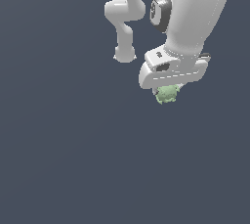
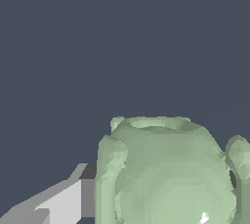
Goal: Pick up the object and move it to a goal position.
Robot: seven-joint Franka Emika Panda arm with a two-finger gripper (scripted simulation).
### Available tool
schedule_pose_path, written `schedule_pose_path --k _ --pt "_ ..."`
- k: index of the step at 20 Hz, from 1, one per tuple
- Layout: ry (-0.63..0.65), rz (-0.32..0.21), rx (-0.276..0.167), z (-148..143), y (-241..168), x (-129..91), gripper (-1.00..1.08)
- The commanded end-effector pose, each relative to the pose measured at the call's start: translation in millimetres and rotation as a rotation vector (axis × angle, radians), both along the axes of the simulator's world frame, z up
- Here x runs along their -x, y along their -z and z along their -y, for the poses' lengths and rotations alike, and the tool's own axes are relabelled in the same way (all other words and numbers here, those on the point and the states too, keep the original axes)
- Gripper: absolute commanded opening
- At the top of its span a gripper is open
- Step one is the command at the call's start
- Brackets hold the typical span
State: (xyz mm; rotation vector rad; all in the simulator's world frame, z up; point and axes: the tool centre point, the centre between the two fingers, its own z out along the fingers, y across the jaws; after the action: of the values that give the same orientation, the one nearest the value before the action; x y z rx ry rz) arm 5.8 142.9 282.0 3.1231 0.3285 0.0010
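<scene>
The object (image 1: 166, 96) is a small pale green roundish lump with little knobs, sitting right under the white gripper (image 1: 168, 90) in the upper right of the exterior view. The hand is wider than the object and hides only part of the fingers there. In the wrist view the object (image 2: 171, 169) fills the space between the jaws of the gripper (image 2: 161, 191). One grey finger (image 2: 63, 203) presses against its side. A dark sliver of the other finger (image 2: 236, 181) shows at its far side. The gripper is shut on the object.
The ground is a plain dark grey-blue surface (image 1: 63, 145) with nothing else on it. The arm's white links (image 1: 126, 12) rise behind the gripper at the top of the exterior view.
</scene>
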Motion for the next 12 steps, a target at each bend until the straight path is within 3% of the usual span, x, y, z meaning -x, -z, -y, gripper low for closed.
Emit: schedule_pose_path --k 1,12 --pt "0.0 -0.001 0.0 -10.5 -28.3 5.4 -1.0" --pt "0.001 -0.001 -0.001 -46.6 -123.3 18.4 -1.0"
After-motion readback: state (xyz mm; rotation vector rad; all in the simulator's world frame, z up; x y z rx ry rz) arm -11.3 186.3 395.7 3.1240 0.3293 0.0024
